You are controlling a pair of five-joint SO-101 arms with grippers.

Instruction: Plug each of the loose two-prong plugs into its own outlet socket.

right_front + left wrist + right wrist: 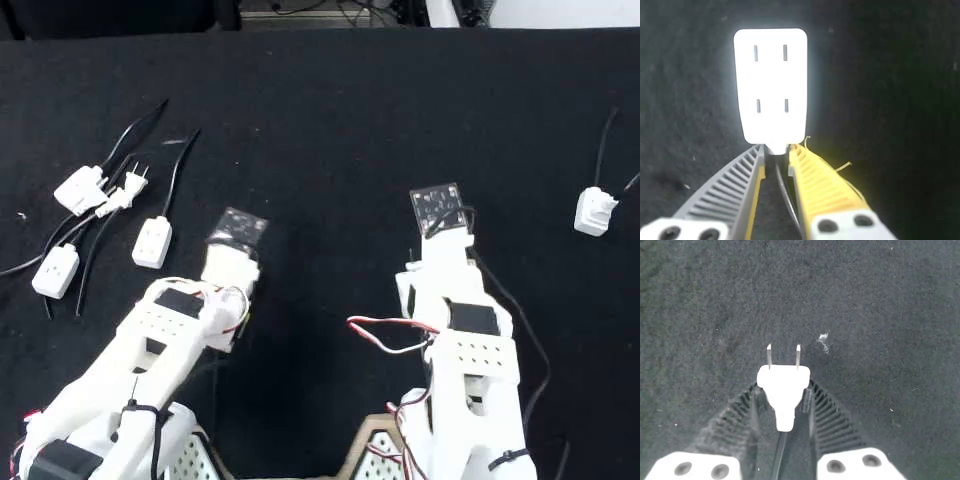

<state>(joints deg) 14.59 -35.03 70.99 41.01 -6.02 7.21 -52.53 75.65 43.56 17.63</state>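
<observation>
- Left arm reaches from the near-left corner diagonally toward the table's middle, wrist low over the black table.
- Left gripper: grey finger and yellow finger are pinched together on the narrow cable end of a white socket block. The block lies flat ahead of the tips, two slot pairs facing up.
- The block's dark cable runs back between the fingers.
- Right arm comes straight up from the near edge, right of centre, also low.
- Right gripper is clamped on the body of a white two-prong plug, one finger on each side. The prongs point away from the wrist, over bare cloth.
- The plug's cord goes back between the fingers and is cut off at the frame edge.
- High view: the white wrist and gripper bodies cover most of the fingers and whatever they hold.
- On the table left of the left arm: loose socket, second loose socket, and a cable tangle with small white ends. Can't tell there which ends are plugs and which are sockets.
- Far right: white piece on a cable, too small to tell whether it is a plug or a socket.
</observation>
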